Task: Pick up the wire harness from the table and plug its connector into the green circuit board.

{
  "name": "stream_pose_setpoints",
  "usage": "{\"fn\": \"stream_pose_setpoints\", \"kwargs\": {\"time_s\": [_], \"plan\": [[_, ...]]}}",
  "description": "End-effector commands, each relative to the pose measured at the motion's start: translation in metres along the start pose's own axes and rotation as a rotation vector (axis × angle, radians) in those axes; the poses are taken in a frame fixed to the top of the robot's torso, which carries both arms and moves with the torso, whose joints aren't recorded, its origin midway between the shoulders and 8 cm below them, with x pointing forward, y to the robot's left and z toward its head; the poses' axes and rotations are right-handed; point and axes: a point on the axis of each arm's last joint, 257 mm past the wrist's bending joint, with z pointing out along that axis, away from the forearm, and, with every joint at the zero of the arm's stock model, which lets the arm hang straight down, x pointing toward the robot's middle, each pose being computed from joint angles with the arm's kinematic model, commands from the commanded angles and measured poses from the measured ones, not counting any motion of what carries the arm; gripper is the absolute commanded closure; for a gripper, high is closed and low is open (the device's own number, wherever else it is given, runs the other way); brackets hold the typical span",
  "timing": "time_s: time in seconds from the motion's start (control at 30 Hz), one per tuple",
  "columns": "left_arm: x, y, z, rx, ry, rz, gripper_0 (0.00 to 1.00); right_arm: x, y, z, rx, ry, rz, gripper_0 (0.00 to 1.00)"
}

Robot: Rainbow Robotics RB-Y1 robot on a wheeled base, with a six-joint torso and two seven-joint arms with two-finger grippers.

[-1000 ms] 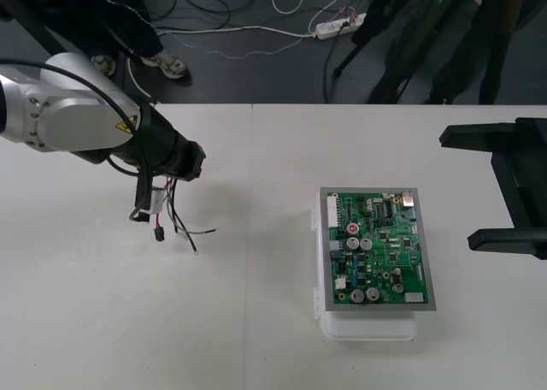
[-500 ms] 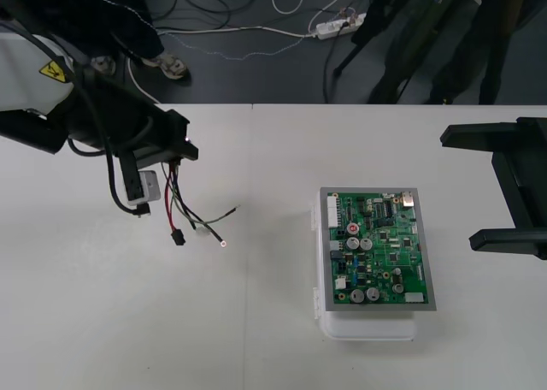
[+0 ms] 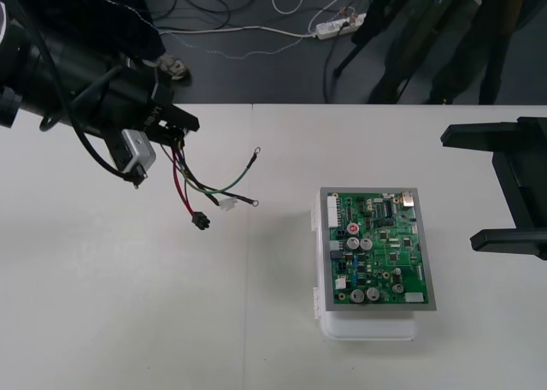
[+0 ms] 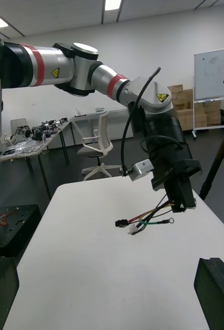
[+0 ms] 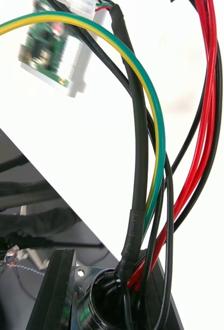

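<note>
Front view: I look steeply down on the plain light table (image 3: 128,322), dark floor (image 3: 256,73) along frame top. Right wrist: level across it, farther off. Left wrist: hard against the red, black and green wire harness (image 5: 137,154), shared by all three.

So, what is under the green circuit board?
A white base lies under the green circuit board; only its edges stick out. The board covers the rest.
</note>
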Motion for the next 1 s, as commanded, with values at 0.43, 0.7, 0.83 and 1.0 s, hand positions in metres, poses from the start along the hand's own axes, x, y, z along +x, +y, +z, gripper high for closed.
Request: {"fn": "stream_pose_setpoints", "kwargs": {"time_s": [0.43, 0.7, 0.83, 1.0], "plan": [[-0.077, 0.048, -0.1, 0.1, -0.324, -0.577, 1.0, -0.011, 0.015, 0.002, -0.052, 0.001, 0.002, 0.0], [-0.103, 0.059, -0.132, 0.201, -0.383, -0.756, 1.0, -0.02, 0.021, 0.009, -0.084, 0.01, -0.016, 0.0], [-0.112, 0.057, -0.143, 0.26, -0.396, -0.841, 1.0, -0.025, 0.022, 0.012, -0.098, 0.017, -0.026, 0.0], [-0.12, 0.059, -0.148, 0.324, -0.405, -0.941, 1.0, -0.034, 0.02, 0.016, -0.124, 0.044, -0.032, 0.0]]}}
